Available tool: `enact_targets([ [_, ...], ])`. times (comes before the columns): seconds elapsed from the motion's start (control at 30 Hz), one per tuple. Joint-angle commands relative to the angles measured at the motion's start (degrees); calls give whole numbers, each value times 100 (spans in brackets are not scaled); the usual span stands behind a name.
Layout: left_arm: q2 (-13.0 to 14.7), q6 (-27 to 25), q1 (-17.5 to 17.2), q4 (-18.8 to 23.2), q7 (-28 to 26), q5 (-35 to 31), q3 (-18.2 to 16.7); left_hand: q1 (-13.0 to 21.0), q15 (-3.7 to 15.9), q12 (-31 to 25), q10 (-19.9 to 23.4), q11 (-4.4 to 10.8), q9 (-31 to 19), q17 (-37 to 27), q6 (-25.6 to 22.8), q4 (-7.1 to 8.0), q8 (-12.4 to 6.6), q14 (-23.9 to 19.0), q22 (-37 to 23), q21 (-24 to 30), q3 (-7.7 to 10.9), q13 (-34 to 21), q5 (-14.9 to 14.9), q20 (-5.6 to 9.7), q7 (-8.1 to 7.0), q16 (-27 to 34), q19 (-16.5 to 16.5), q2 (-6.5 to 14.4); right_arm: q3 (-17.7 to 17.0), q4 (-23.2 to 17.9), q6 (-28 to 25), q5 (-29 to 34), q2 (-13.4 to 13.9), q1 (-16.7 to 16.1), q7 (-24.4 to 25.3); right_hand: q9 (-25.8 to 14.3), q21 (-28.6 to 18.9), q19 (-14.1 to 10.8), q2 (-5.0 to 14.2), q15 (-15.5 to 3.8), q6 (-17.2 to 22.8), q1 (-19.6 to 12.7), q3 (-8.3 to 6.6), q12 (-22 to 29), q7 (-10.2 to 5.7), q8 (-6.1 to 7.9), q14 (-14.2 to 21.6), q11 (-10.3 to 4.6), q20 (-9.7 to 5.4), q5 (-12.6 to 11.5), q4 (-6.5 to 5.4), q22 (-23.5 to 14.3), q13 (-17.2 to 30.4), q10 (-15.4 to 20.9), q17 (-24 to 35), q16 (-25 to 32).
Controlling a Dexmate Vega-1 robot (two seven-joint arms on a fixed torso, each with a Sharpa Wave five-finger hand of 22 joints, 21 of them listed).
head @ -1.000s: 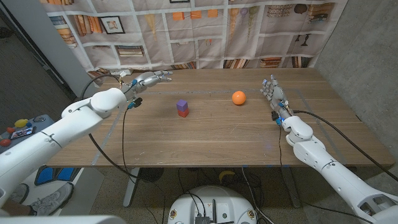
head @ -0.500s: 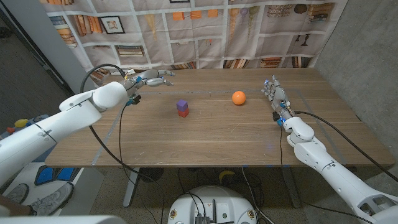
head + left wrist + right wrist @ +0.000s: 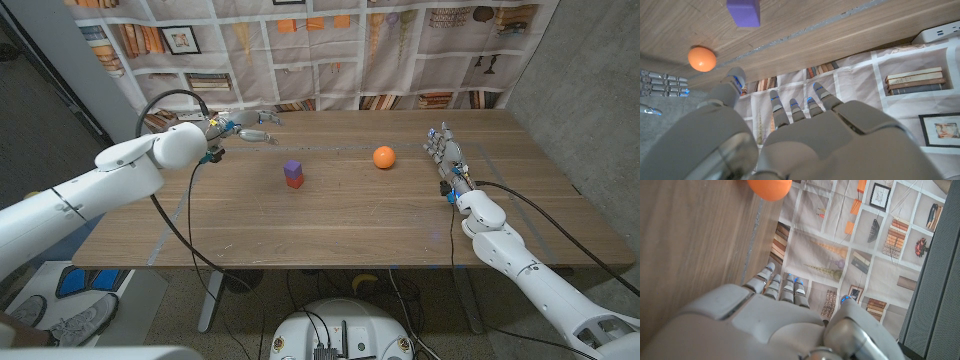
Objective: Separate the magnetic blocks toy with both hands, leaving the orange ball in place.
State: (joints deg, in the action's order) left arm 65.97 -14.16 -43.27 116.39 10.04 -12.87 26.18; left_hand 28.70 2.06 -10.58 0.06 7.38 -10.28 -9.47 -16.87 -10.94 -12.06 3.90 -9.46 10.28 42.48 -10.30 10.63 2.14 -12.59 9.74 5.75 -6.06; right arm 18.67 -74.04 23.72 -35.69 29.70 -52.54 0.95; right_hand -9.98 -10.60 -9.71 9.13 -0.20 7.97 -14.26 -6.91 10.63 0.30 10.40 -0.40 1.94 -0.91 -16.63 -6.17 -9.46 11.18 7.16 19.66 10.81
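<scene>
The magnetic blocks toy (image 3: pixel 293 173) stands mid-table, a purple block (image 3: pixel 743 12) stacked on a red one. To its right, apart from it, lies the orange ball (image 3: pixel 384 157) (image 3: pixel 702 58) (image 3: pixel 769 188). My left hand (image 3: pixel 242 130) (image 3: pixel 790 130) hovers near the table's far left edge, well back from the toy, fingers stretched out and holding nothing. Beyond the ball, by the right edge, my right hand (image 3: pixel 443 152) (image 3: pixel 770 315) is open with its fingers straight and together, holding nothing.
A printed bookshelf backdrop (image 3: pixel 330 50) hangs right behind the table's far edge. A white power strip (image 3: pixel 939 33) lies near that edge on the left side. Black cables trail from both wrists. The wooden table (image 3: pixel 330 225) has a bare front half.
My left arm has swung up and back, carrying the hand a little toward the far edge. The toy, the ball and the right hand have stayed put.
</scene>
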Motion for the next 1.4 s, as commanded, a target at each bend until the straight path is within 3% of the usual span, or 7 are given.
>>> enact_targets([
  [0.03, 53, -95, 477, 165, 996, -878, 284, 142, 10, 20, -119, 14, -23, -29, 22, -1, 10, 144, -11, -23, 18, -4, 38, -60, 19, -13, -117, -41, 14, 169, 117, 25, -52, 83, -63, -11, -26, -52, -33, 24, 41, 54, -37, 25, -34, 27, -8, 20, 5, 11, -6, -15, 12, 7, 3, 40],
  [0.1, 10, -114, 528, 182, 1112, -991, 315, 238, -63, 16, -208, -2, -23, -30, 69, 8, 26, 267, -14, -45, -6, -3, 33, -141, 26, -11, -275, -94, 16, 196, 125, 21, -63, 99, -72, -11, -26, -54, -36, 29, 43, 59, -36, 27, -31, 27, -5, 22, 11, 13, -8, -15, 10, 11, 1, 42],
  [0.23, -81, -190, 702, 217, 1433, -1367, 457, 453, -214, 0, -390, -66, -25, -33, 150, 33, 40, 546, -20, -93, -74, -3, 34, -344, 76, 1, -1029, -168, 18, 237, 150, 22, -71, 123, -96, -11, -29, -65, -51, 31, 49, 77, -33, 30, -34, 29, -1, 24, -6, 21, -13, -15, 4, 16, -9, 47],
  [0.43, -281, -85, 1032, 145, 2014, -1896, 718, 568, -364, 31, -667, -104, -27, -35, 254, 48, 59, 867, -26, -72, -139, 0, 36, -434, 103, -14, -1463, -193, 10, 255, 160, 22, -73, 133, -85, -11, -28, -67, -62, 23, 56, 95, -32, 34, -25, 31, -3, 24, -19, 29, -18, -14, -3, 25, -19, 49],
  [0.7, -547, 125, 1317, 24, 2554, -2616, 990, 617, -439, 33, -863, -178, -29, -36, 383, 61, 84, 1062, -30, -57, -209, 2, 32, -550, 177, -3, -1742, -212, 10, 285, 139, -59, -76, 179, -206, -11, -19, -55, -70, -9, 51, 120, -39, 32, -2, 28, -21, 29, -98, 40, -24, -13, -14, 16, -41, 46],
  [0.9, -755, 294, 1382, -144, 2647, -2878, 1065, 631, -458, 32, -923, -210, -29, -36, 382, 66, 72, 1090, -30, -42, -229, 3, 33, -576, 211, 9, -1787, -207, 20, 249, 35, -111, -60, 199, -251, -8, -9, -41, -59, -55, -51, 145, -68, 2, 199, -8, -92, 43, -194, 51, -29, -8, -32, -72, -80, 28],
  [1.4, -1086, 367, 1373, -283, 2996, -3505, 1221, 660, -490, 31, -1175, -297, -27, -37, 652, 74, 126, 1232, -31, -14, -318, 0, 28, -686, 344, 19, -1931, -225, 21, 118, -59, 37, -27, 159, 44, -5, -2, -24, -29, -42, -44, 160, -113, 15, 194, 7, -93, 48, -207, 55, -35, -6, -46, -62, -118, 39],
])
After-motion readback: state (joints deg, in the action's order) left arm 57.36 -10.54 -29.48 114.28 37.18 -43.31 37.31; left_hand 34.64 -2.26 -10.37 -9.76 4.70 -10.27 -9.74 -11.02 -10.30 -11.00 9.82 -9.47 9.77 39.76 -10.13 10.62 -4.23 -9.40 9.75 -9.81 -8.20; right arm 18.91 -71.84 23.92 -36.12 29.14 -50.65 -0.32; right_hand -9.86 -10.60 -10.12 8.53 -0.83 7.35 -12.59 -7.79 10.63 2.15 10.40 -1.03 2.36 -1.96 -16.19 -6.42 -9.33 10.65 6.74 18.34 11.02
